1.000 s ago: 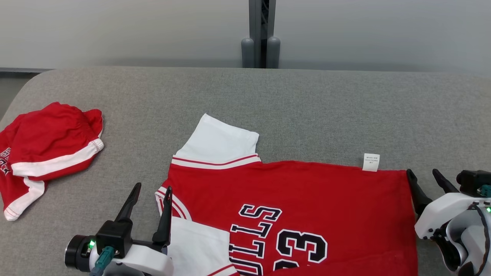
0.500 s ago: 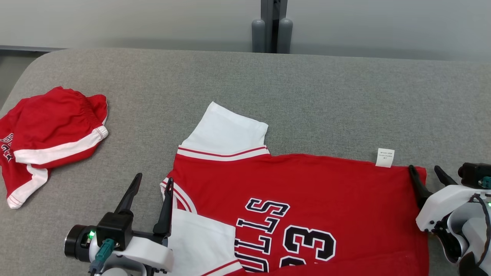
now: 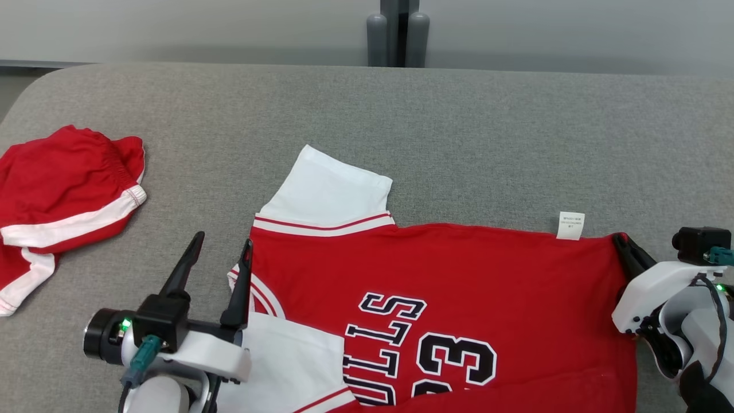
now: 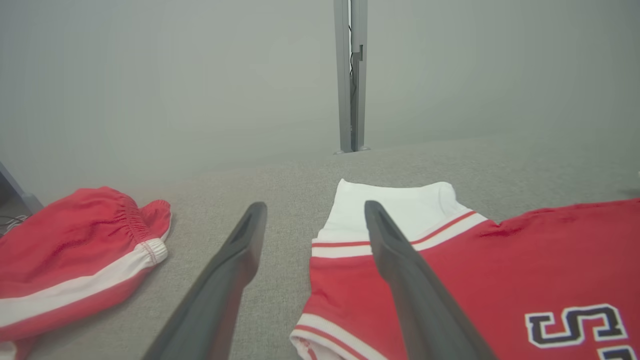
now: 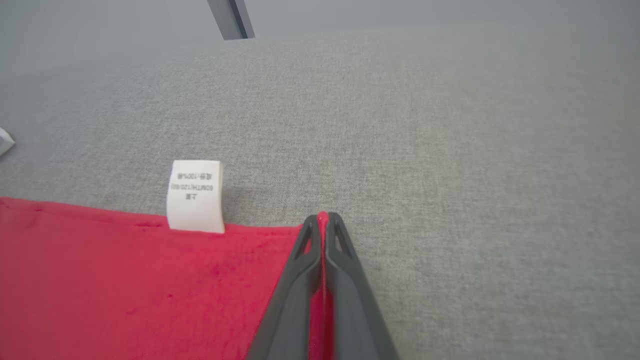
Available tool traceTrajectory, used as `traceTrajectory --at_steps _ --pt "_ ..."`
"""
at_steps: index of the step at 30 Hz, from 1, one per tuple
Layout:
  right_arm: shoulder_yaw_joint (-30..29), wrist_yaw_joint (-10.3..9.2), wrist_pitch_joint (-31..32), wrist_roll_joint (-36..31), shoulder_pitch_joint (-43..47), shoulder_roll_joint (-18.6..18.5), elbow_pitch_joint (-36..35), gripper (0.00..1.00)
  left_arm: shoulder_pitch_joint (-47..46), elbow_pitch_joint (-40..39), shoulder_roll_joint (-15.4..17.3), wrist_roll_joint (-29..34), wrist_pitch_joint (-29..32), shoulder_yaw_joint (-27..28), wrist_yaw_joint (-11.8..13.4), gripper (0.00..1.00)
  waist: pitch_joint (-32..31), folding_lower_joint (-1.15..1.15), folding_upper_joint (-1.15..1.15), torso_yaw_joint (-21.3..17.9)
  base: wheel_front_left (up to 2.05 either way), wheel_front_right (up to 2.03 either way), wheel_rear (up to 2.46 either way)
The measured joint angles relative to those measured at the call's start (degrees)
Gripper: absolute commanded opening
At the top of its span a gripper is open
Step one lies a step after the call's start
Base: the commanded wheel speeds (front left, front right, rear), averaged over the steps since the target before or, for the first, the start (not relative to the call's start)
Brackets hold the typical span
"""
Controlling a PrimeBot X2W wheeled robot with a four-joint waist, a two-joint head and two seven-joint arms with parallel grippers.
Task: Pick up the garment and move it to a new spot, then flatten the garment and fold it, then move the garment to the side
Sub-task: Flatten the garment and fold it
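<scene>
Currently the jersey (image 3: pixel 470 275) lies flat on the grey table (image 3: pixel 459 126), printed side up, in the near half of the table and right of centre in the head view. Its body is red, with dark white-edged letters and the number 23. A white sleeve (image 3: pixel 330 189) points toward the far side of the table. A second sleeve (image 3: pixel 292 367) lies at the near left, partly covered by the left gripper's body. A white label (image 3: pixel 571 225) projects from the jersey's far edge and lies flat on the table.

Right gripper (image 5: pixel 323 217): jaws closed on the far right corner of the jersey. In the right wrist view the fingers are pressed together along their length, with a thin line of red cloth between them and a small red fold at the tips. The label is near the tips, to their left in that view. Whether the gripped corner is lifted off the table cannot be told.

Left gripper (image 3: pixel 222 238): jaws wide, holding nothing. It is at the jersey's left edge, fingers pointing toward the far side. One finger is over bare table, the other over the red and white trim at the jersey's edge. The fingers are above the cloth, not touching it.

Red shorts (image 3: pixel 63 189) with white trim lie bunched at the left end of the table, well apart from the jersey. A grey post (image 3: pixel 395 28) stands behind the table's far edge.
</scene>
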Motion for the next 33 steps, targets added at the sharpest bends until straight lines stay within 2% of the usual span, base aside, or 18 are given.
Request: traceTrajectory --at_steps 7,10,13,16,18,22,27,33 --pt "2.5 0.00 0.0 -2.2 -1.5 -0.3 -3.1 0.00 -8.2 3.1 3.1 -1.4 0.0 0.2 -2.7 1.00 1.7 0.00 0.00 -2.0 0.00 0.00 0.00" --pt "2.6 0.00 0.0 -2.5 -2.2 0.0 -4.2 0.00 -14.2 7.1 5.6 -0.7 0.0 -2.0 -3.4 1.00 2.6 0.00 0.00 -3.0 0.00 0.00 0.00" --pt "2.8 0.00 0.0 -3.1 -3.1 0.6 -5.1 0.00 -21.1 12.8 7.0 -2.0 3.4 -5.5 -3.8 1.00 3.7 0.00 0.00 -4.0 0.00 0.00 0.00" --pt "3.0 0.00 0.0 -3.6 -3.8 1.2 -5.6 0.00 -27.5 17.2 8.5 -7.8 7.3 -12.7 -3.9 1.00 4.6 0.00 0.00 -4.9 0.00 0.00 0.00" --pt "2.9 0.00 0.0 -3.9 -4.5 1.7 -5.8 0.00 -31.1 19.3 9.6 -13.9 9.5 -17.7 -4.1 1.00 5.3 0.00 0.00 -5.4 0.00 0.00 0.00" --pt "2.2 0.00 0.0 -4.7 -6.0 2.6 -6.6 0.00 -37.3 23.8 14.2 -23.3 14.8 -24.7 -4.1 1.00 6.8 0.00 0.00 -6.5 0.00 0.00 0.00" --pt "1.9 0.00 0.0 -5.1 -7.1 4.0 -6.6 0.00 -43.1 27.5 17.6 -31.4 19.1 -32.3 -4.1 1.00 8.8 0.00 0.00 -8.3 0.00 0.00 0.00" --pt "2.2 0.02 -0.1 -5.1 -8.6 5.4 -5.9 0.00 -48.9 32.0 21.4 -37.8 21.2 -41.2 -4.1 1.00 11.0 0.00 0.00 -10.5 0.00 0.00 0.00"
